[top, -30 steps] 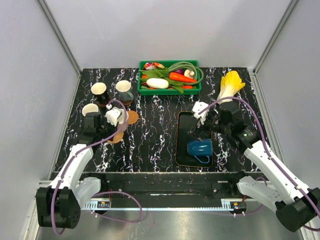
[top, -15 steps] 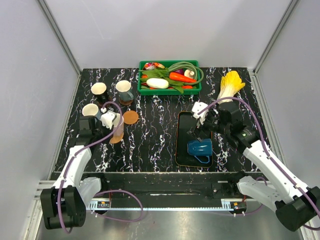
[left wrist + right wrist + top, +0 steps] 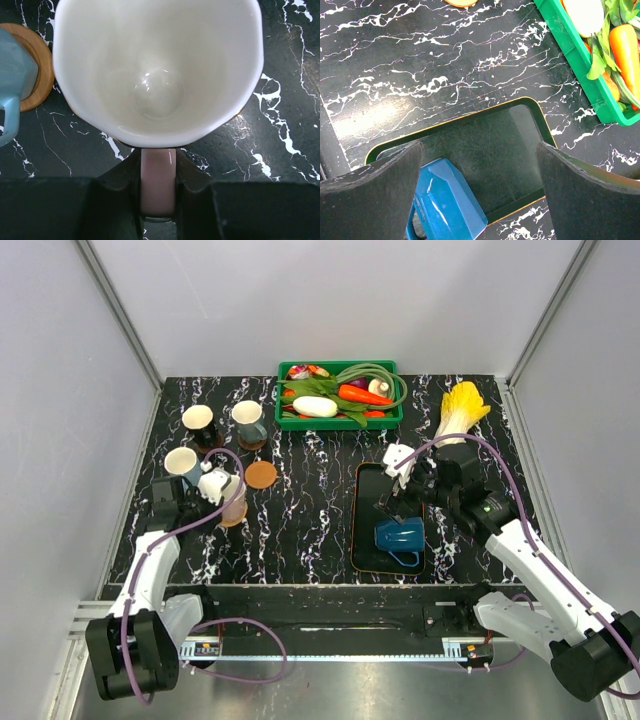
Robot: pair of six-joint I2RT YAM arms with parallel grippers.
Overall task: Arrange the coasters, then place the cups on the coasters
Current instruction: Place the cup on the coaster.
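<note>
My left gripper (image 3: 224, 490) (image 3: 158, 165) is shut on the pink handle of a pink cup (image 3: 235, 496) (image 3: 157, 70), held upright with its cream inside showing. It hangs over a brown coaster (image 3: 232, 519); whether it rests on it I cannot tell. Beside it a light-blue cup (image 3: 182, 462) (image 3: 12, 65) sits on a coaster (image 3: 41, 65). A dark cup (image 3: 198, 421) and a teal cup (image 3: 247, 421) stand behind. One bare coaster (image 3: 261, 475) lies near. My right gripper (image 3: 395, 492) (image 3: 480, 165) is open above a blue cup (image 3: 400, 535) (image 3: 445, 205) lying on its side.
The blue cup lies in a black rectangular tray (image 3: 366, 480) (image 3: 520, 145) with a gold rim. A green basket (image 3: 340, 422) (image 3: 580, 65) of vegetables stands at the back, and a yellow leafy vegetable (image 3: 460, 408) lies at the back right.
My left arm has swung to the left and nearer, carrying the pink cup over the front coaster. The right arm has not moved.
</note>
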